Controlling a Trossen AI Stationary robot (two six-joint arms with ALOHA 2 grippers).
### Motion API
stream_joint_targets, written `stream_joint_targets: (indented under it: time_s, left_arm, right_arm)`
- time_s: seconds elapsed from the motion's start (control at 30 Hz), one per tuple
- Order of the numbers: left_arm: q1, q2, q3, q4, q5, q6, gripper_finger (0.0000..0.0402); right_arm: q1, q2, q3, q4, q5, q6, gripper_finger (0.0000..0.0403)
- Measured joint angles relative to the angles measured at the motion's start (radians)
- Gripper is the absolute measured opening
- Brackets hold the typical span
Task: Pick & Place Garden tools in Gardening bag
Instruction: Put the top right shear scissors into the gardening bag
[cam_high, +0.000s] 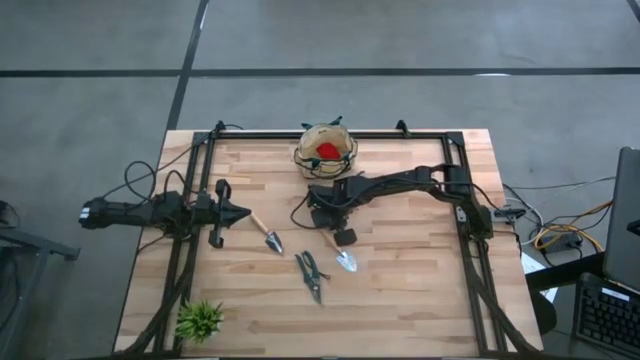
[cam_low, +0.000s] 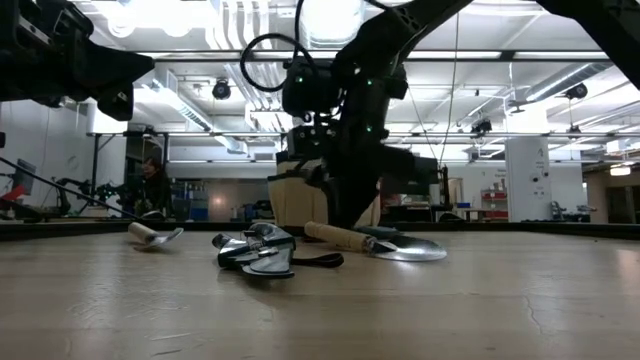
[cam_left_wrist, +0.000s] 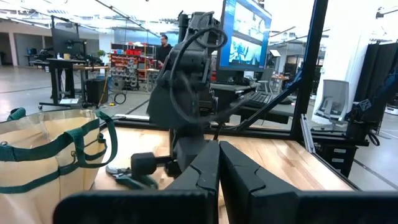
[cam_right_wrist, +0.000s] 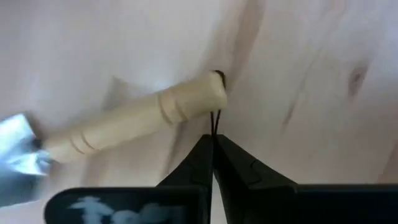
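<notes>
The trowel (cam_right_wrist: 134, 118) lies flat on the counter (cam_high: 420, 290) below the gardening bag (cam_high: 326, 150), and it could be nudged or missed, since the right gripper (cam_right_wrist: 214, 149) is pressed together beside its handle end.

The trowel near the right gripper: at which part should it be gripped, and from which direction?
Grip the trowel by its wooden handle, from straight above. It lies flat on the table, so only the round handle's sides are free. The right gripper, fingers together, hovers beside the handle's end.
</notes>
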Motion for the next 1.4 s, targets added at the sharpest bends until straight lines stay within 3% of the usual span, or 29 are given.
stream_joint_targets:
  time_s: [0.57, 1.17, 1.4]
  left_arm:
    - [0.0, 0.0, 0.0, -0.001, 0.0, 0.0, 0.0013]
    - [0.0, 0.0, 0.0, 0.0, 0.0, 0.0, 0.0013]
    - [0.0, 0.0, 0.0, 0.0, 0.0, 0.0, 0.0013]
  right_arm:
    - [-0.036, -0.294, 0.026, 0.091, -0.006, 0.181, 0.0008]
    - [-0.205, -0.647, 0.027, 0.138, 0.025, 0.35, 0.0008]
    - [-0.273, -0.739, 0.027, 0.137, 0.053, 0.347, 0.0008]
